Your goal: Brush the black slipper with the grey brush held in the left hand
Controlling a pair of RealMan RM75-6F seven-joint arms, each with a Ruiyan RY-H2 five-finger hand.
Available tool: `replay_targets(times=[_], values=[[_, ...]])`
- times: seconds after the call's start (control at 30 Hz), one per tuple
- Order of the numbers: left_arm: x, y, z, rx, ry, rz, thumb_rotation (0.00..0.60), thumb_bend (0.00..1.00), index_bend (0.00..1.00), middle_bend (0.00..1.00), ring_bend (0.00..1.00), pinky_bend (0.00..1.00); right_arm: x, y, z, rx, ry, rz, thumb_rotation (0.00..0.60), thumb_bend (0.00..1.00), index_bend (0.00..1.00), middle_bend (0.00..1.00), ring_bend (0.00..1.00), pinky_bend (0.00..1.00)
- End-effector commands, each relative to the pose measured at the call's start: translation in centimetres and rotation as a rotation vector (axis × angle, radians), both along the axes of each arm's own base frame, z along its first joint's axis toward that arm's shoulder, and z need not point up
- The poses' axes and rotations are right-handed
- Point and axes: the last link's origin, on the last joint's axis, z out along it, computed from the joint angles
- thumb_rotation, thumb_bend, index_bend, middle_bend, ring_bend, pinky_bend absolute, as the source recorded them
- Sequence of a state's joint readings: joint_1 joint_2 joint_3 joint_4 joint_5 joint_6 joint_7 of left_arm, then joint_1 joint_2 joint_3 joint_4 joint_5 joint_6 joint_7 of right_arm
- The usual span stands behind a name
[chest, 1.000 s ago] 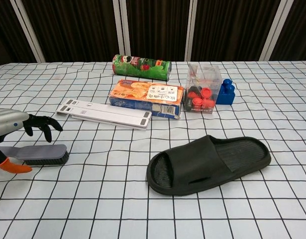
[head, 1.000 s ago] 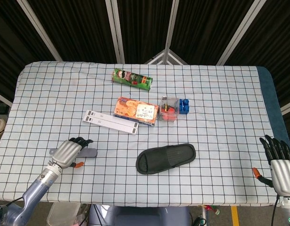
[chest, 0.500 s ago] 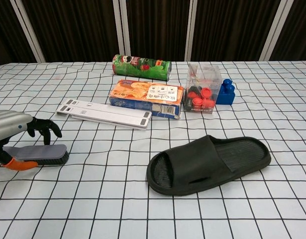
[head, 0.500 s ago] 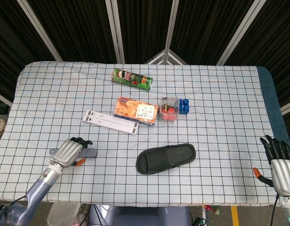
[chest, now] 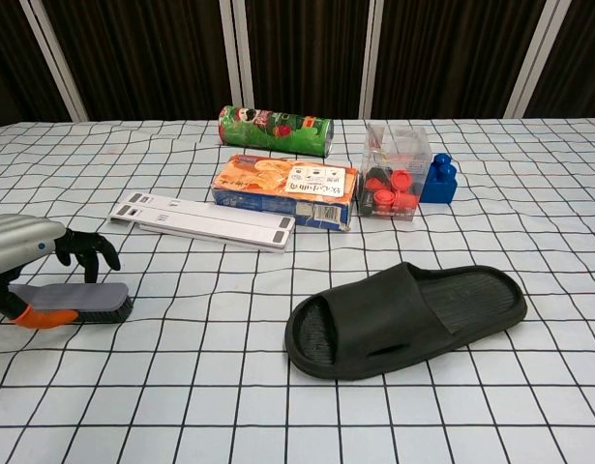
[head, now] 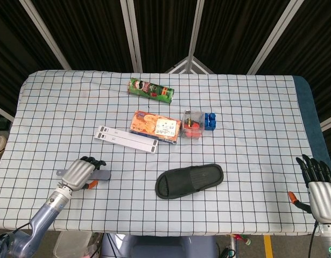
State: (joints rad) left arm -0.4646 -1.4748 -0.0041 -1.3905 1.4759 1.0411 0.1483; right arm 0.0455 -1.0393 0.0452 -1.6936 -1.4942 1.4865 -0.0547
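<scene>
The black slipper [head: 189,180] [chest: 405,317] lies sole down near the table's front middle, toe opening to the left. The grey brush [chest: 79,300] [head: 102,175] lies flat on the cloth at the front left. My left hand [head: 78,173] [chest: 26,246] arches over the brush's handle end. Its dark fingers curl above the brush with a gap, and the orange thumb tip sits at the brush's near side. My right hand [head: 318,185] hangs over the table's front right corner, fingers spread and holding nothing; it is absent from the chest view.
A white slatted bar [head: 127,139] and an orange snack box [head: 156,126] lie behind the slipper. A green chips can [head: 150,90] is further back. A clear box of red pieces [head: 193,124] and a blue block [head: 210,120] sit at centre right.
My left hand has sunk a little lower over the brush, and its thumb tip has drawn in against the brush's near side. The slipper and right hand have not moved.
</scene>
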Motion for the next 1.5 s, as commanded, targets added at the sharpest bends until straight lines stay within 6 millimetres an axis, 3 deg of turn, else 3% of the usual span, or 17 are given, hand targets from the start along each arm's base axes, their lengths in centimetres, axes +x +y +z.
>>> replay_targets(times=[0.03,0.43,0.63,0.8,1.27,1.5], values=[[0.0,0.0,0.0,-0.002,-0.002,-0.001,0.600,0.36,0.32,0.46,0.34,0.35,0.0,0.0,0.0,0.001,0.000,0.001,0.600,0.32,0.00,0.00,0.00,0.00],[-0.1,-0.1,-0.2,-0.023,0.008,-0.003,0.600,0.41,0.37,0.51,0.39,0.40,0.1,0.0,0.0,0.003,0.000,-0.003,0.600,0.32,0.00,0.00,0.00,0.00],[-0.1,0.0,-0.1,-0.018,0.006,-0.003,0.600,0.51,0.39,0.53,0.40,0.41,0.1,0.0,-0.1,0.007,0.000,-0.004,0.600,0.32,0.00,0.00,0.00,0.00],[-0.2,0.3,-0.1,-0.002,-0.011,0.002,0.600,0.56,0.45,0.59,0.47,0.48,0.1,0.0,-0.1,0.009,-0.001,-0.003,0.600,0.32,0.00,0.00,0.00,0.00],[-0.1,1.1,-0.1,0.050,-0.050,0.006,0.600,0.65,0.52,0.65,0.53,0.55,0.2,0.0,-0.2,0.011,-0.002,0.004,0.600,0.32,0.00,0.00,0.00,0.00],[0.9,2.1,-0.3,0.017,-0.204,0.082,0.600,0.69,0.52,0.66,0.53,0.55,0.8,0.1,-0.5,0.012,-0.003,0.070,0.600,0.32,0.00,0.00,0.00,0.00]])
